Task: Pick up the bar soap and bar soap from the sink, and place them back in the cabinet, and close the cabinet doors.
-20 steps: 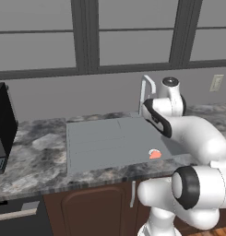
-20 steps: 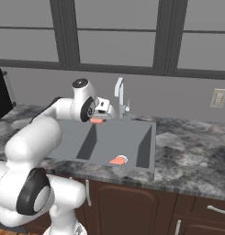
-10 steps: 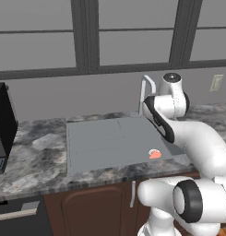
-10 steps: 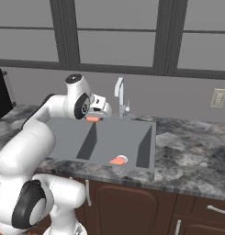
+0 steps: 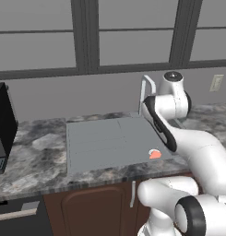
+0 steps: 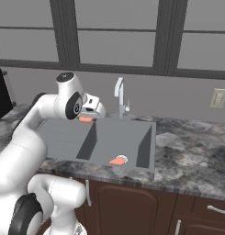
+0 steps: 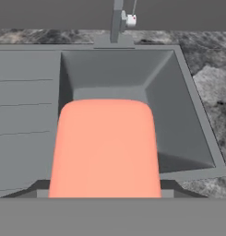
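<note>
Tool (image 6: pixel 86 118) gripping flat soap (image 7: pixel 105 147), above sink (image 7: pixel 188 97)

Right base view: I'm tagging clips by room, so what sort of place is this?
A rendered home kitchen, most likely: a wide grey rectangular sink with a slim curved silver tap is set in a speckled grey stone counter, with dark brown wooden cupboard doors beneath it and large dark-framed windows behind.

The flat bar soap (image 7: pixel 105 150) hides the claw's (image 6: pixel 87 119) fingertips.
</note>
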